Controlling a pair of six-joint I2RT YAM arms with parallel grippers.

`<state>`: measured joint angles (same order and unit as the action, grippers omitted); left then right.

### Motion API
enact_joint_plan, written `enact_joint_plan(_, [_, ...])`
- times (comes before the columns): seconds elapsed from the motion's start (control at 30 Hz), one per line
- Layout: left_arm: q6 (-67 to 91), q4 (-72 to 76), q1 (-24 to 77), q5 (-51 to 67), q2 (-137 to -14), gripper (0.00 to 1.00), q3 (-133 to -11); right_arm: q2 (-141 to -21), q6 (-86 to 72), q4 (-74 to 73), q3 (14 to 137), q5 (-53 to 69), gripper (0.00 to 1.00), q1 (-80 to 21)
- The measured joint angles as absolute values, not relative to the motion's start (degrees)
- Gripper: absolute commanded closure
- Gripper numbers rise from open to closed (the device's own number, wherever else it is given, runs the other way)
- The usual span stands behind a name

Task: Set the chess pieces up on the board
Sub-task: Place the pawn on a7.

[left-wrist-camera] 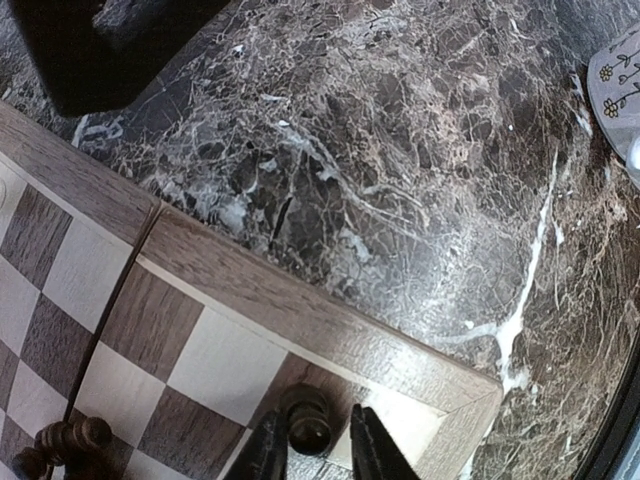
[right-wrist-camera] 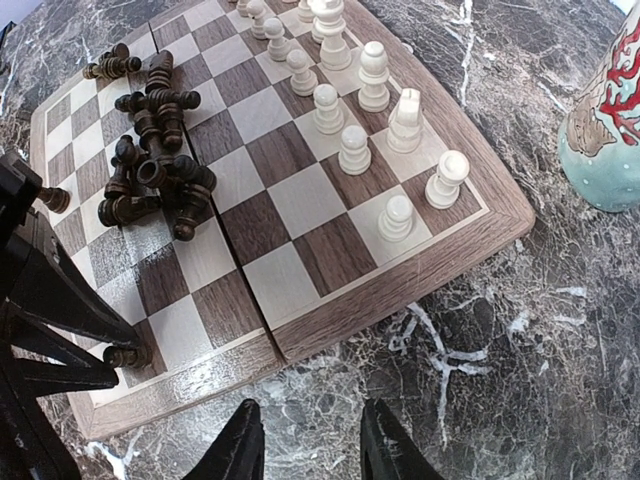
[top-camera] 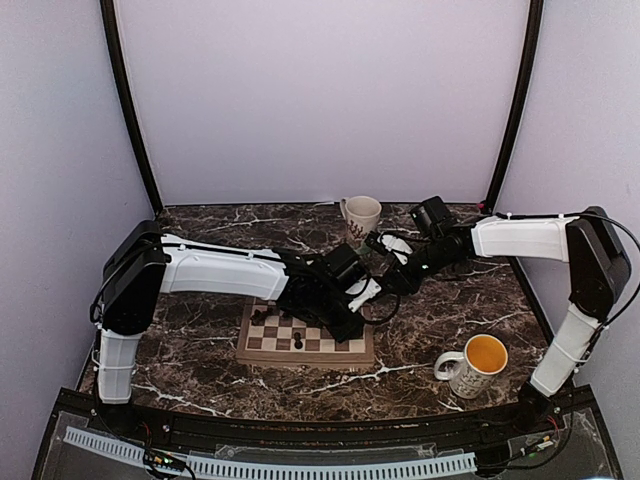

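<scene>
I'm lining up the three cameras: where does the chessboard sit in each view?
Top external: the chessboard lies low in the centre, its far part hidden under the left arm.
Left wrist: one corner of it fills the lower left.
Right wrist: it spans the upper left and centre.
Shared landmark: the dark, white-veined marble tabletop around it.

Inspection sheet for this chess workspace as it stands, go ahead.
Surface: dark veined marble tabletop.
Job's things: board on it; white pieces standing in two rows; dark pieces heaped lying down; one upright dark piece near a corner.
Clutter: yellow-lined mug, cream mug.
Grippers: left gripper open astride the upright dark piece; right gripper open, empty, over marble.
Cables: black cable loops by left wrist.
Surroundings: pale walls, black poles.
</scene>
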<state>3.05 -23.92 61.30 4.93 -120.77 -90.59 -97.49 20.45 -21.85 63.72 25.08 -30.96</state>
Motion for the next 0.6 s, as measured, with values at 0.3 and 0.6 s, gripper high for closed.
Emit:
enact_joint_plan(0.3, [3.68, -23.20, 61.28, 3.46, -118.13, 0.57, -88.33, -97.49, 20.45, -22.28, 63.90, 25.10, 0.66, -30.96])
enact_joint_plan(0.6, [4.32, -18.72, 56.01, 0.51, -99.20, 0.56, -78.46, -97.14, 21.10, -28.80, 72.07, 26.52, 0.66, -30.96])
